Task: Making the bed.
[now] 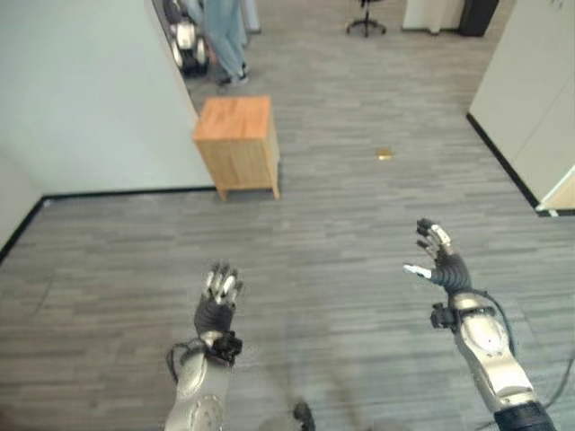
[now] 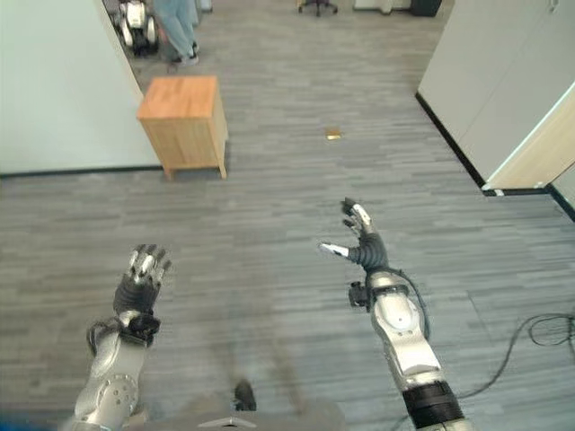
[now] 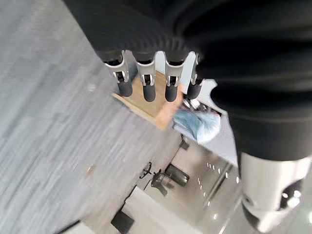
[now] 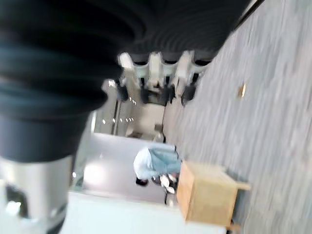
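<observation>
I'm looking down at bare grey plank floor (image 1: 341, 269), and I can make out no bed, sheet or blanket in front of me, so I can't say where the bedding lies; my judgement is that the bed-making proper hasn't begun, or at least nothing of it can be checked from here. My left hand (image 1: 218, 296) is raised ahead of me low on the left, fingers straight and close together, holding nothing; its wrist view confirms the fingers (image 3: 146, 85) extended in a row with floor, furniture and a person beyond them. My right hand (image 1: 438, 256) is up on the right, fingers spread with the thumb out to the side, also empty, and in its own wrist view the fingers (image 4: 158, 78) again look straight, though that view is smeared enough that I'd call it probable, not certain. Ahead on the left a small wooden cabinet (image 1: 237, 144) stands beside the end of a pale wall panel (image 1: 90, 99), and beyond it a person (image 1: 225, 36) stands near some equipment. A small yellowish object (image 1: 384, 154) lies on the floor further out; too small to identify. As I read it, everything is left to do: find the bed, get to it, then take hold of the covers.
</observation>
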### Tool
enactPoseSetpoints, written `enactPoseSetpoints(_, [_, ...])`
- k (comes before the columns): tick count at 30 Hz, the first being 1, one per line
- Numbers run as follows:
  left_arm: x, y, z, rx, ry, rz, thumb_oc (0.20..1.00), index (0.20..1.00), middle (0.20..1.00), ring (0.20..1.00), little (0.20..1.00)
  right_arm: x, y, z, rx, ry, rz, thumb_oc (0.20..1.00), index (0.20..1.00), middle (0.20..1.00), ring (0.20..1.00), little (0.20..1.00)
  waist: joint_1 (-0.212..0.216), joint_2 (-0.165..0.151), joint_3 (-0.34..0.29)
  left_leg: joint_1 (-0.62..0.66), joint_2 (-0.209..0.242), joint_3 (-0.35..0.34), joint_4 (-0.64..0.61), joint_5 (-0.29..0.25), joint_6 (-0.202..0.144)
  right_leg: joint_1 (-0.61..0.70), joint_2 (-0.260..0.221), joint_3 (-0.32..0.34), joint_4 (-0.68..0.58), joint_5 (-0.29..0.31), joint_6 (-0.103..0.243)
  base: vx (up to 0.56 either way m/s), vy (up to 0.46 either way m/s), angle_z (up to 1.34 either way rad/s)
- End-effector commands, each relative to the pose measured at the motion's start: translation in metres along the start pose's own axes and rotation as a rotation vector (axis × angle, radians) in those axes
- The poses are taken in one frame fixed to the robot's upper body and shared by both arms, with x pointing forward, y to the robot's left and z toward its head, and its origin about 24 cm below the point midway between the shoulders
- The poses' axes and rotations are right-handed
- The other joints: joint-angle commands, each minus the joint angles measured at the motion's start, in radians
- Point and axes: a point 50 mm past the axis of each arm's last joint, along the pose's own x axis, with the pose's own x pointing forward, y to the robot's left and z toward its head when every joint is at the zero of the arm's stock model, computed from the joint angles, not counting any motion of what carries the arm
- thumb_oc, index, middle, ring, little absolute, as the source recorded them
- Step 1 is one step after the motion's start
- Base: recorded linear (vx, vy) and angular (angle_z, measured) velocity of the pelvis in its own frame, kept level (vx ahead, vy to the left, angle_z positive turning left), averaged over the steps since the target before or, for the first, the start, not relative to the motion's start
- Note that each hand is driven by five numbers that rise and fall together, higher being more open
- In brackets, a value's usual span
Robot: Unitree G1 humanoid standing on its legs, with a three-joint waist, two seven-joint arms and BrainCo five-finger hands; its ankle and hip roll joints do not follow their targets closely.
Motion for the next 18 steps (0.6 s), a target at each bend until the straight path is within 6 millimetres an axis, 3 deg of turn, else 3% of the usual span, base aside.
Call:
enactPoseSetpoints(1, [0.010, -0.009, 0.058, 0.188, -0.278, -0.068, 1.000, 1.000, 1.000, 1.000, 1.000, 0.015, -0.002, 0.026, -0.019, -0.149, -0.004, 1.000, 1.000, 1.000, 1.000, 1.000, -0.002, 0.015, -0.002, 0.027, 0.035, -0.100, -0.206, 0.096, -0.044, 0.112, -0.015, -0.153, -0.126, 0.308, -0.027, 0.36, 0.089, 0.38])
enactPoseSetpoints(2, [0.010, -0.009, 0.059, 0.188, -0.279, -0.068, 1.000, 1.000, 1.000, 1.000, 1.000, 0.015, -0.002, 0.026, -0.019, -0.149, -0.004, 1.000, 1.000, 1.000, 1.000, 1.000, -0.004, 0.018, -0.004, 0.024, 0.038, -0.102, -0.206, 0.098, -0.045, 0.111, -0.011, -0.156, -0.130, 0.312, -0.029, 0.60, -0.040, 0.84])
enactPoseSetpoints(3, [0.011, -0.009, 0.075, 0.249, -0.352, -0.074, 1.000, 1.000, 1.000, 1.000, 1.000, 0.015, -0.003, 0.028, -0.015, -0.159, 0.010, 1.000, 1.000, 1.000, 1.000, 1.000, -0.014, 0.009, 0.010, 0.057, 0.036, -0.178, -0.206, 0.071, -0.066, 0.054, 0.016, -0.137, -0.313, 0.209, -0.068, 0.37, -0.073, 0.86])
enactPoseSetpoints(4, [0.011, -0.009, 0.075, 0.249, -0.352, -0.073, 1.000, 1.000, 1.000, 1.000, 1.000, 0.015, -0.003, 0.028, -0.015, -0.159, 0.011, 1.000, 1.000, 1.000, 1.000, 1.000, -0.015, 0.010, 0.009, 0.055, 0.039, -0.180, -0.206, 0.072, -0.067, 0.056, 0.018, -0.140, -0.320, 0.214, -0.069, 0.49, -0.125, 0.84])
enactPoseSetpoints(5, [0.011, -0.009, 0.079, 0.253, -0.370, -0.072, 1.000, 1.000, 1.000, 1.000, 1.000, 0.016, -0.003, 0.029, -0.009, -0.158, 0.015, 1.000, 1.000, 1.000, 1.000, 1.000, -0.018, 0.002, 0.014, 0.064, 0.035, -0.208, -0.206, 0.061, -0.078, 0.062, 0.028, -0.115, -0.446, 0.200, -0.068, 0.41, -0.152, 0.82])
enactPoseSetpoints(6, [0.014, -0.010, 0.084, 0.263, -0.393, -0.075, 1.000, 1.000, 1.000, 1.000, 1.000, 0.020, -0.006, 0.031, -0.016, -0.166, 0.008, 1.000, 1.000, 1.000, 1.000, 1.000, -0.023, -0.006, 0.024, 0.081, 0.026, -0.281, -0.206, 0.034, -0.088, 0.041, 0.041, -0.017, -0.643, 0.212, -0.070, 0.41, -0.150, 1.12])
enactPoseSetpoints(7, [0.014, -0.010, 0.084, 0.263, -0.393, -0.075, 1.000, 1.000, 1.000, 1.000, 1.000, 0.020, -0.006, 0.031, -0.016, -0.167, 0.008, 1.000, 1.000, 1.000, 1.000, 1.000, -0.024, -0.006, 0.024, 0.078, 0.025, -0.282, -0.206, 0.037, -0.088, 0.041, 0.040, -0.018, -0.648, 0.216, -0.070, 0.58, -0.210, 1.49])
enactPoseSetpoints(8, [0.020, -0.013, 0.086, 0.270, -0.404, -0.080, 1.000, 1.000, 1.000, 1.000, 1.000, 0.025, -0.008, 0.035, -0.023, -0.181, -0.001, 1.000, 1.000, 1.000, 1.000, 1.000, -0.021, -0.011, 0.031, 0.089, 0.018, -0.355, -0.206, 0.019, -0.099, -0.021, 0.031, 0.072, -0.759, 0.279, -0.044, 0.29, -0.114, 1.59])
enactPoseSetpoints(9, [0.020, -0.013, 0.086, 0.269, -0.404, -0.080, 1.000, 1.000, 1.000, 1.000, 1.000, 0.025, -0.008, 0.035, -0.024, -0.181, -0.002, 1.000, 1.000, 1.000, 1.000, 1.000, -0.026, -0.008, 0.031, 0.089, 0.020, -0.361, -0.206, 0.017, -0.099, -0.015, 0.031, 0.065, -0.768, 0.281, -0.044, 0.61, -0.249, 2.03])
enactPoseSetpoints(10, [0.025, -0.018, 0.090, 0.291, -0.422, -0.098, 1.000, 1.000, 1.000, 1.000, 1.000, 0.025, -0.008, 0.034, -0.034, -0.174, -0.002, 1.000, 1.000, 1.000, 1.000, 1.000, -0.036, -0.007, 0.042, 0.106, 0.024, -0.447, -0.206, 0.000, -0.115, -0.062, 0.043, 0.155, -0.795, 0.308, -0.028, 0.31, -0.136, 2.15])
enactPoseSetpoints(11, [0.025, -0.018, 0.091, 0.291, -0.423, -0.098, 1.000, 1.000, 1.000, 1.000, 1.000, 0.025, -0.008, 0.034, -0.034, -0.175, -0.002, 1.000, 1.000, 1.000, 1.000, 1.000, -0.038, -0.009, 0.041, 0.103, 0.022, -0.449, -0.206, 0.003, -0.115, -0.064, 0.041, 0.155, -0.796, 0.311, -0.027, 0.44, -0.215, 2.02])
enactPoseSetpoints(13, [0.028, -0.028, 0.096, 0.290, -0.458, -0.138, 1.000, 1.000, 1.000, 1.000, 1.000, 0.021, -0.005, 0.024, -0.028, -0.134, 0.021, 1.000, 1.000, 1.000, 1.000, 1.000, -0.046, -0.020, 0.047, 0.127, 0.020, -0.562, -0.206, -0.011, -0.131, -0.038, 0.038, 0.228, -0.761, 0.315, -0.036, 0.40, -0.306, 2.23])
enactPoseSetpoints(16, [0.030, -0.030, 0.095, 0.277, -0.459, -0.138, 1.000, 1.000, 1.000, 1.000, 1.000, 0.020, 0.000, 0.013, -0.016, -0.091, 0.041, 1.000, 1.000, 1.000, 1.000, 1.000, -0.059, -0.018, 0.036, 0.124, 0.036, -0.616, -0.206, -0.001, -0.148, -0.025, 0.040, 0.211, -0.743, 0.328, -0.042, 0.28, -0.315, 2.24])
enactPoseSetpoints(17, [0.032, -0.029, 0.094, 0.240, -0.453, -0.131, 1.000, 1.000, 1.000, 1.000, 1.000, 0.020, 0.003, 0.007, -0.015, -0.058, 0.056, 1.000, 1.000, 1.000, 1.000, 1.000, -0.059, -0.001, 0.026, 0.121, 0.066, -0.598, -0.206, 0.004, -0.172, 0.003, 0.036, 0.169, -0.768, 0.317, -0.046, 0.29, -0.368, 0.87])
enactPoseSetpoints(18, [0.032, -0.029, 0.094, 0.240, -0.453, -0.131, 1.000, 1.000, 1.000, 1.000, 1.000, 0.020, 0.003, 0.007, -0.015, -0.058, 0.056, 1.000, 1.000, 1.000, 1.000, 1.000, -0.062, -0.001, 0.025, 0.120, 0.066, -0.601, -0.206, 0.004, -0.172, 0.005, 0.035, 0.165, -0.771, 0.317, -0.046, 0.18, -0.299, 0.99])
